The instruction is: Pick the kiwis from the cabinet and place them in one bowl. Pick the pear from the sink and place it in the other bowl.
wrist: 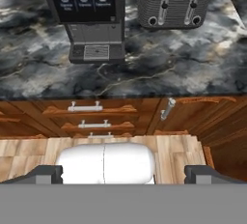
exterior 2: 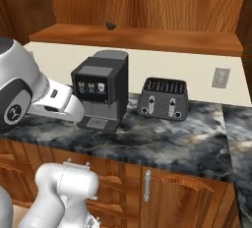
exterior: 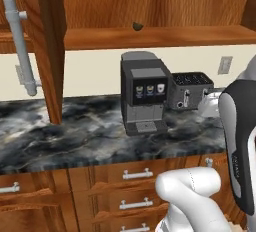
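- Surveying the left base view: the cabinet [exterior: 150, 6] stands open, its door [exterior: 47, 41] swung out at the left with the long grey bar handle [exterior: 19, 46] on it. One dark kiwi [exterior: 137, 26] lies on the cabinet shelf, above the coffee machine [exterior: 144, 92]. A toaster [exterior: 192, 90] stands just beside the machine on the dark marble counter [exterior: 75, 131]. The arm rises at the right edge; its fingertips are not distinguishable here.
- Checking the right base view: the same kiwi [exterior 2: 110, 25] sits on the shelf [exterior 2: 147, 38], well above the coffee machine [exterior 2: 101, 92] and toaster [exterior 2: 163, 98]. The forearm reaches across in front of the machine from the left, well below the shelf.
- Reading the hand view: the gripper [wrist: 123, 175] has its jaws spread wide, with nothing between the two fingertips [wrist: 46, 175]. The camera looks down on the counter [wrist: 169, 68], the drawers [wrist: 87, 117] and the wood floor.
- Assessing progress: the task appears to be at an early stage. The door is already open, but at least one kiwi is not yet picked. The hand carries no fruit.
- Remaining work, as judged: raise the hand to the shelf, grasp the kiwi, place it, then handle the pear.
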